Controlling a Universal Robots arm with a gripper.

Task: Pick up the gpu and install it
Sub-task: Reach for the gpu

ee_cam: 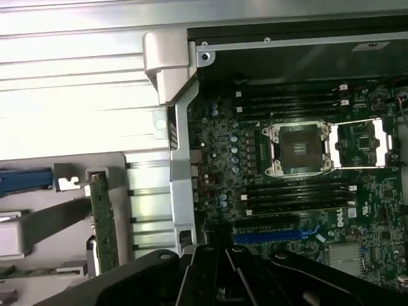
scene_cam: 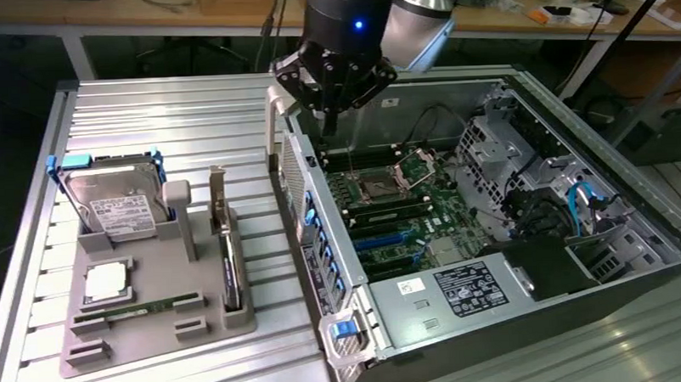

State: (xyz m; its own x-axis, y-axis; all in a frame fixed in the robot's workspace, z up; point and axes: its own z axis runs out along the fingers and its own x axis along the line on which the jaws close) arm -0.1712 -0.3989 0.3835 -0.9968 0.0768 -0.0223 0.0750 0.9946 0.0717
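Gpu [scene_cam: 223,246], where is it at this moment?

I see it standing on its edge in the gray holder [scene_cam: 152,321] on the table [scene_cam: 157,112], near the hard drive [scene_cam: 114,203]; in the wrist view the gpu [ee_cam: 103,217] is also upright and outside the case [scene_cam: 298,171]; nothing touches it.

And the gripper?

My gripper [scene_cam: 328,123] hangs over the far end of the case, above the motherboard [scene_cam: 398,214], well apart from the gpu; its fingers are pressed together and there is nothing between them; in the wrist view the gripper [ee_cam: 223,258] looks down on the motherboard [ee_cam: 287,191].

So how much of the task is done?

In my judgement, nothing that counts; the pick is not made and the install is not made; the blue slot [ee_cam: 274,236] on the motherboard is free, as far as I can see; both steps are left to do.
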